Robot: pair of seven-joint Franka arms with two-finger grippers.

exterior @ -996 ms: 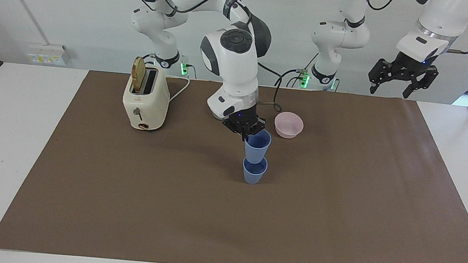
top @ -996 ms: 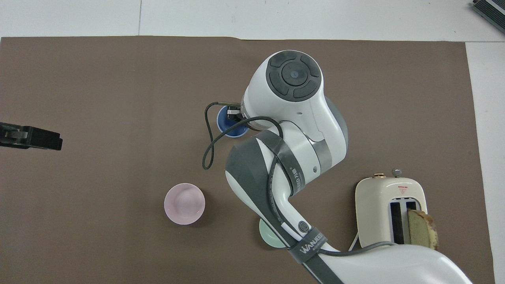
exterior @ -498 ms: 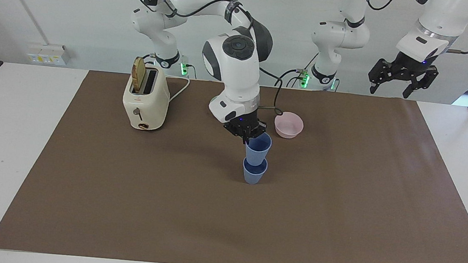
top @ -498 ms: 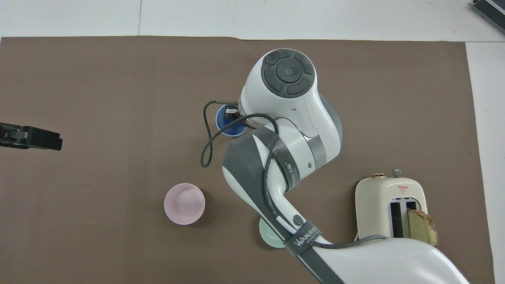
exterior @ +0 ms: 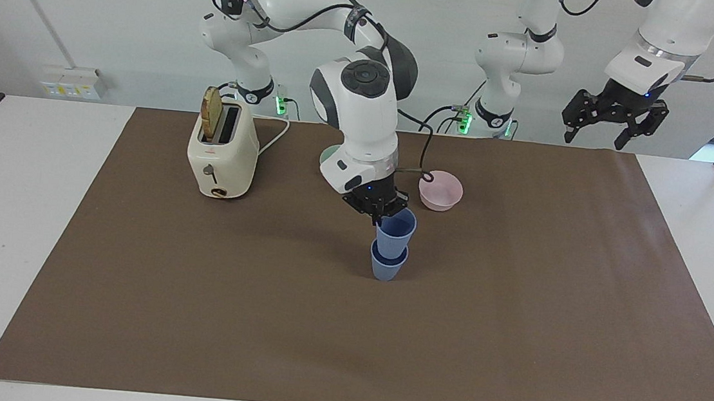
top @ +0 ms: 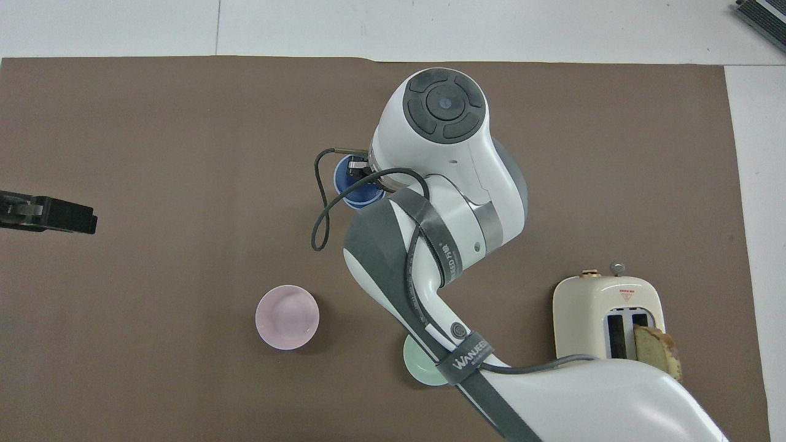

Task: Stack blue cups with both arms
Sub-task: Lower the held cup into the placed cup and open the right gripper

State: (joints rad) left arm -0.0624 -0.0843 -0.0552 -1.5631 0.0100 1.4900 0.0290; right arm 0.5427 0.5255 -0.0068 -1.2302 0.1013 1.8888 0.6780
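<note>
At frame centre, my right end effector (exterior: 379, 211) grips the upper cup (exterior: 395, 233), partly nested in the lower cup (exterior: 387, 265); my left end effector (exterior: 613, 116) waits wide, upper right.

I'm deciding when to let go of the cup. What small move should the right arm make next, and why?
Probably ease straight down a little more before releasing. The right gripper pinches the rim of the upper blue cup, whose base sits inside the lower blue cup, yet most of its wall shows above that rim, slightly tilted. The left gripper waits, open, above the table's edge.
</note>
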